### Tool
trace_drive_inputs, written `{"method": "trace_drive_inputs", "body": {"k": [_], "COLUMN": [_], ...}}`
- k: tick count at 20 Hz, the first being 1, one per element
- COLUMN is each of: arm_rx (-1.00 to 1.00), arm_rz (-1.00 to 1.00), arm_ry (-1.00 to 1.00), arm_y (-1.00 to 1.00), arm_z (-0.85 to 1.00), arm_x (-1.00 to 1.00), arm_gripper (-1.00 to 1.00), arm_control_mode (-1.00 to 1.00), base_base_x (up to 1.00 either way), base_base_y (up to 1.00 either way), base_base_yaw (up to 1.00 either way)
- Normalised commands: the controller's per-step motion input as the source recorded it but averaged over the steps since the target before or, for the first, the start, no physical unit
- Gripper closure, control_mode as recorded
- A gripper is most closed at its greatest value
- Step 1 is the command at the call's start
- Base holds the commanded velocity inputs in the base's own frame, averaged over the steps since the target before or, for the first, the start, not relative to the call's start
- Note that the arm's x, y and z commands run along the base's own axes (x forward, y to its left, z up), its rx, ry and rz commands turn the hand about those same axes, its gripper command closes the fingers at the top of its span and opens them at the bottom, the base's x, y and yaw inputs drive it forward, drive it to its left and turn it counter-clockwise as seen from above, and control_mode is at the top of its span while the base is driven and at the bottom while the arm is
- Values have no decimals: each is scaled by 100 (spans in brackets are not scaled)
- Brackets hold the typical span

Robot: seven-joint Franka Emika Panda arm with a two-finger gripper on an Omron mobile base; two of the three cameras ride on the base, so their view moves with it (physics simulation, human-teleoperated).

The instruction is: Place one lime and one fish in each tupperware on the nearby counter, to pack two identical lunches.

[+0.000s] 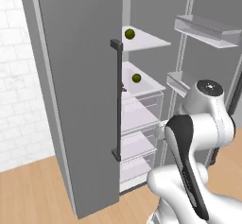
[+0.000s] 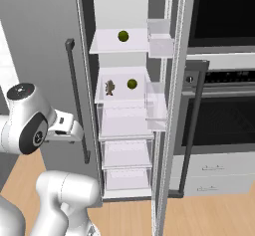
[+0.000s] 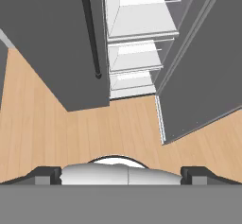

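Two limes lie in the open fridge: one lime [image 1: 129, 33] [image 2: 123, 36] on the upper glass shelf, the other lime [image 1: 136, 78] [image 2: 132, 83] on the shelf below. A small grey-brown fish [image 2: 109, 87] lies just left of the lower lime; the door edge hides most of the fish [image 1: 124, 89] in the left base view. My gripper [image 3: 120, 173] is open and empty, pointing down at the wooden floor in front of the fridge, well below and short of the shelves. The tupperware and the counter are out of view.
The fridge's left door [image 1: 80, 100] with its dark vertical handle [image 1: 116, 100] [image 2: 77, 100] stands shut close to my arm. The right door [image 2: 167, 105] carries clear bins. Clear drawers [image 2: 124, 153] fill the fridge's lower part. A black oven [image 2: 224, 110] stands to the right.
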Motion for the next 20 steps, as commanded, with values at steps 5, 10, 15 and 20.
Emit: {"method": "trace_drive_inputs", "body": {"k": [5, 10, 15, 20], "arm_rx": [0, 0, 0, 0], "arm_rz": [0, 0, 0, 0], "arm_ry": [0, 0, 0, 0], "arm_y": [0, 0, 0, 0], "arm_z": [0, 0, 0, 0], "arm_x": [0, 0, 0, 0], "arm_gripper": [-100, -100, -100, -100], "arm_control_mode": [100, 100, 100, 100], "base_base_x": [56, 64, 33, 25], "base_base_y": [-11, -20, -21, -29], "base_base_yaw": [22, 22, 6, 0]}}
